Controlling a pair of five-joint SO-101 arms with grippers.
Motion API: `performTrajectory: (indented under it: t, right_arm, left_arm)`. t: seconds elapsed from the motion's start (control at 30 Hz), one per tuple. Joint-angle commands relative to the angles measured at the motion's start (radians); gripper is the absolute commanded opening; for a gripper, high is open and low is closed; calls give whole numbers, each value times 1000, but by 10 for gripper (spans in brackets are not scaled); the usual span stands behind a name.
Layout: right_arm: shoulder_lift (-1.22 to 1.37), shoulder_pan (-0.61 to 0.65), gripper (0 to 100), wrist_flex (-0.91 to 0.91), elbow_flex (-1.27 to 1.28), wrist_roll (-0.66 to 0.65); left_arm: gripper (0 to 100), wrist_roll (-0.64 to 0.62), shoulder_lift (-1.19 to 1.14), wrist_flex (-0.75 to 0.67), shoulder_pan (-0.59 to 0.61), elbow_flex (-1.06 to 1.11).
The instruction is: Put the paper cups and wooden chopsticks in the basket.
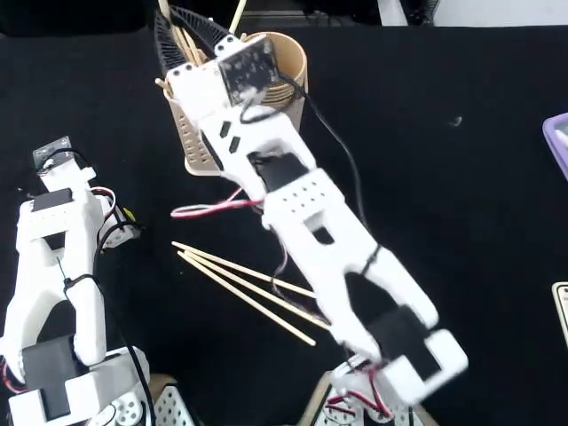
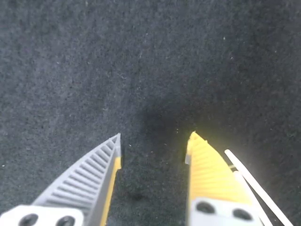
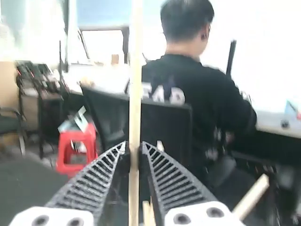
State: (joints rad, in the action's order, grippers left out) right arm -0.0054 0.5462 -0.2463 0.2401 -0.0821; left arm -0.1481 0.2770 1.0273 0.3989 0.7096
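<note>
R jaws: pinched tight on upright chopstick, above basket | L jaws: parted, nothing between, over bench | loose chopsticks near L jaws

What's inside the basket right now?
Some chopsticks stand up out of the basket, and a paper cup rim shows beside them. The right gripper, shut on one chopstick, and its arm cover the rest of the inside.
</note>
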Motion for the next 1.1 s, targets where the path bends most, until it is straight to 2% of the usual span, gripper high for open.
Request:
performTrajectory:
  t: [0.0, 0.1, 0.3, 0.5, 0.6, 0.67, 0.8, 0.97, 1.07]
  right_arm:
    - [25, -37, 11, -9, -50, 6]
    - [19, -35, 29, 126, -45, 6]
    - [-84, -35, 252, 503, -130, 14]
    - [-346, -29, 202, 985, -157, 8]
    - [-470, 2, 172, 1257, -81, 6]
    - [-524, 23, 173, 1367, 25, 6]
    - [-581, 58, 210, 1376, 309, -31]
    - [-572, 106, 237, 1123, 680, -196]
    - [-507, 158, 237, 1026, 766, -235]
  left_arm:
    - [223, 8, 38, -8, 8, -10]
    - [223, 8, 38, -8, 8, -10]
    - [223, 8, 38, -8, 8, -12]
    - [223, 8, 38, -8, 8, -10]
    - [223, 8, 38, -8, 8, -10]
    - [223, 8, 38, -9, 8, -12]
    - [223, 8, 38, -9, 8, -13]
    - [223, 8, 38, -9, 8, -13]
    - [223, 8, 38, -9, 8, -13]
